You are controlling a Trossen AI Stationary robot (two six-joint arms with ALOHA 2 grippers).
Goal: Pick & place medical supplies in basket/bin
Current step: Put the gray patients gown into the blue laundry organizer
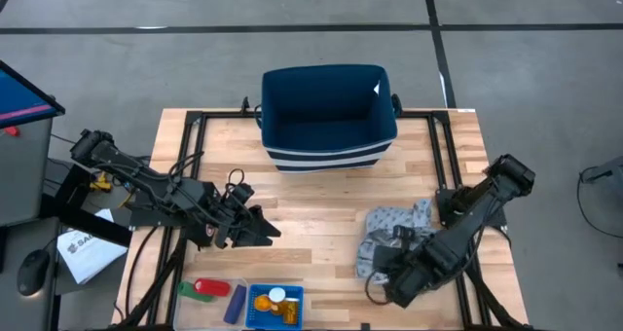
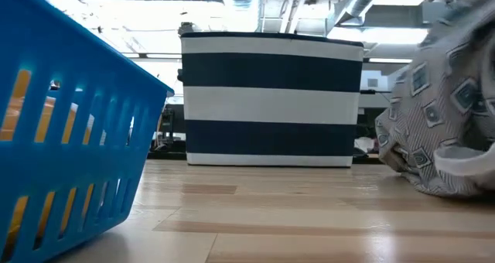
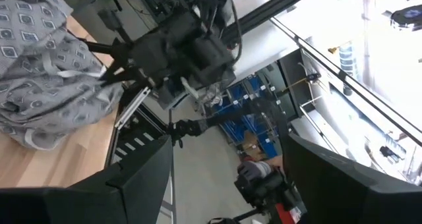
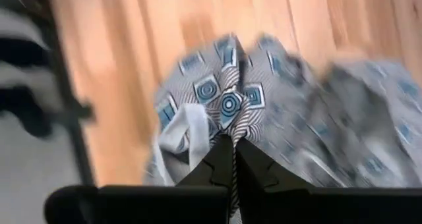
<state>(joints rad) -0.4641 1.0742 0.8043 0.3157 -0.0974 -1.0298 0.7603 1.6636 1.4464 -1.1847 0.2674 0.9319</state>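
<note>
At the near edge of the counter (image 1: 321,224), the small blue basket (image 1: 274,306) is seen, with an orange pill bottle (image 1: 264,302) and a white-capped one (image 1: 278,296) lying inside it. Just beside the basket, on its left, a dark oblong item (image 1: 235,303) is laid in a clear plastic tray, and further left a red cylinder (image 1: 212,288) is found touching a flat green piece (image 1: 191,289).

The left pincer (image 1: 261,230) is held above the counter, behind the basket and apart from it, with its fingers spread wide and nothing gripped between them. The loose supplies lie nearer the front edge than this pincer and to its left.

On the right side, the right pincer (image 4: 233,159) is raised above the counter with its fingers shut on a patterned grey cloth (image 1: 394,236), which is bunched on the wood. The basket is placed well to the left of this pincer, at roughly the same depth.

At the far edge, a navy tub (image 1: 327,117) with white stripes is stood upright, well apart from both pincers.
</note>
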